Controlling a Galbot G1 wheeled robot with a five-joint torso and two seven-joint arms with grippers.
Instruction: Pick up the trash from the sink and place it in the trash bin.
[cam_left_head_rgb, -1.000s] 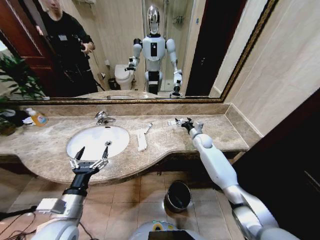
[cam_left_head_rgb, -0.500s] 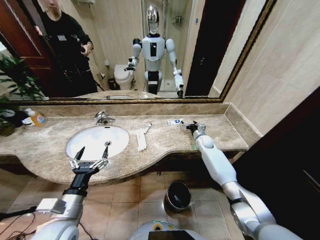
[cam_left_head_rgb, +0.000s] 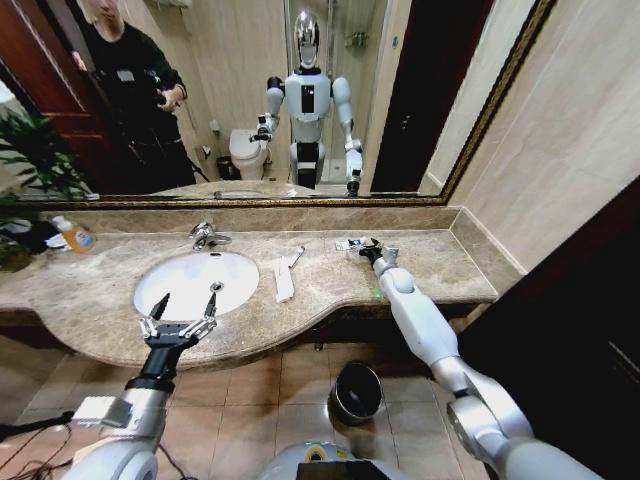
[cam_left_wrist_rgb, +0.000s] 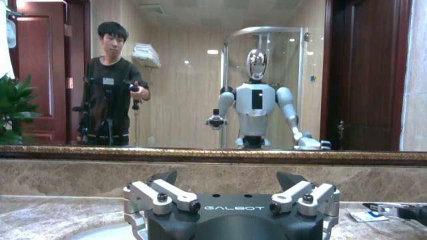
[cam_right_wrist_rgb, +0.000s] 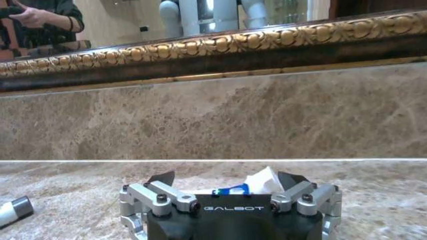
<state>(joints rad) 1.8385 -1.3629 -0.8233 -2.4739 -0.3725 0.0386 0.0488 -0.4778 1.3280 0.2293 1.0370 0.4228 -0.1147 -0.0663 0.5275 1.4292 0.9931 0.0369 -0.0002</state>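
Note:
In the head view the white oval sink (cam_left_head_rgb: 190, 283) sits in the marble counter. My left gripper (cam_left_head_rgb: 188, 303) hovers open over the sink's front rim, holding nothing; the left wrist view shows its spread fingers (cam_left_wrist_rgb: 167, 179). A long white packet (cam_left_head_rgb: 284, 280) and a thin white stick (cam_left_head_rgb: 296, 257) lie on the counter to the right of the basin. My right gripper (cam_left_head_rgb: 362, 246) is low on the counter at a white sachet (cam_left_head_rgb: 346, 244). In the right wrist view it (cam_right_wrist_rgb: 227, 178) is open with the blue-printed sachet (cam_right_wrist_rgb: 261, 180) between its fingers. The black trash bin (cam_left_head_rgb: 357, 392) stands on the floor below.
A chrome faucet (cam_left_head_rgb: 207, 236) stands behind the basin. An orange-labelled bottle (cam_left_head_rgb: 73, 235) and a dark cloth bundle (cam_left_head_rgb: 25, 236) sit far left beside a plant. A wall mirror rises behind the counter. A small white piece with a dark end (cam_right_wrist_rgb: 13, 210) lies near the right gripper.
My right gripper drew slightly right, then shifted left again up to the sachet. The left arm has not moved.

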